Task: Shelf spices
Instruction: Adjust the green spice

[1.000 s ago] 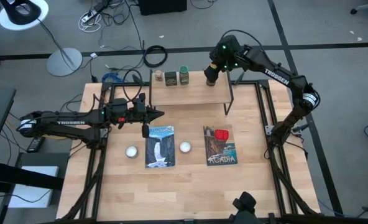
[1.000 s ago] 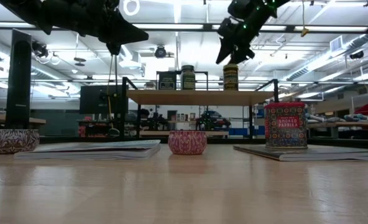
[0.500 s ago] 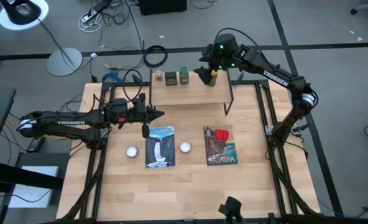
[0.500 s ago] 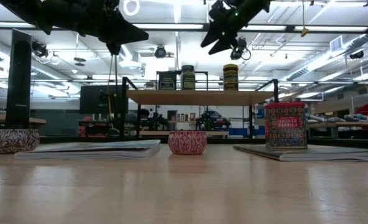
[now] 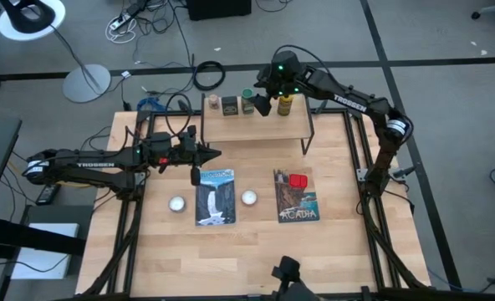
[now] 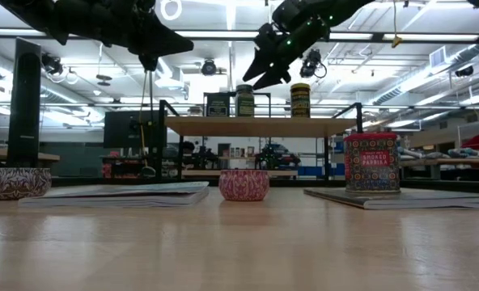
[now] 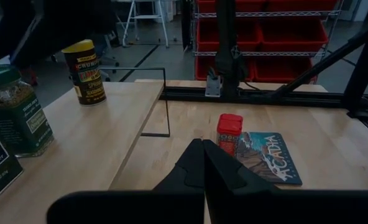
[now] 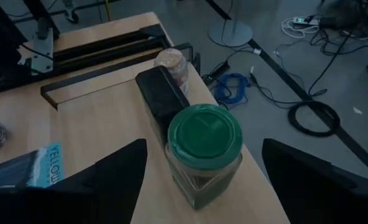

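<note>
Shelf is carrying four spices: dark square tin, green jar, yellow-capped jar, tiny brown jar. Red boxy tin is waiting on a book. Right gripper is hovering over the green jar, jaws wide, empty. Left gripper is idling shut beside the shelf.

Right claw open, raised; left claw shut.

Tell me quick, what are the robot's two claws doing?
Left gripper: shut, holding nothing, over the table.
Right gripper: open, holding nothing, above the green jar on the shelf.
</note>
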